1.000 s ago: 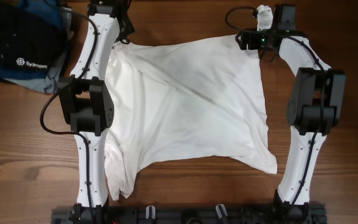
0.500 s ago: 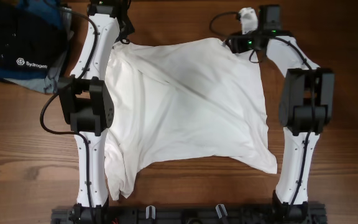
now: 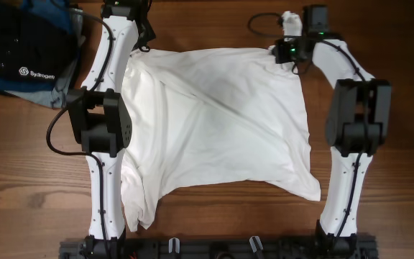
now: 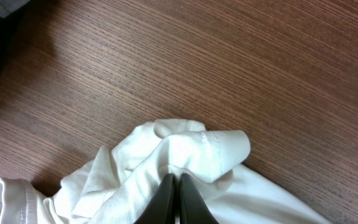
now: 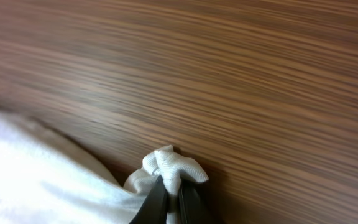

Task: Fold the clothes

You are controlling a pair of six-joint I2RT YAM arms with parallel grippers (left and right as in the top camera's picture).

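The clothes (image 3: 214, 122), one large white wrinkly garment, lie spread flat across the middle of the wooden table. At its far left corner my left gripper (image 4: 173, 179) is shut on a bunched fold of the cloth (image 4: 185, 146). Over at the far right corner, my right gripper (image 5: 171, 185) is shut on a small pinched tuft of the white cloth (image 5: 173, 165), with dark fingers (image 5: 156, 198) on either side of it. In the overhead view the left gripper (image 3: 144, 44) and the right gripper (image 3: 279, 50) both sit at the garment's far edge.
A dark blue-black folded stack with a white "Sydrogen" logo (image 3: 24, 50) lies at the far left corner. The left arm (image 3: 103, 129) overlaps the garment's left edge. The right arm (image 3: 354, 129) stands to the right of the cloth. Bare wood surrounds the garment.
The right gripper has closed on the garment's far right corner; one second ago it was open. The right arm shifted slightly left, then back. The left arm has not moved.
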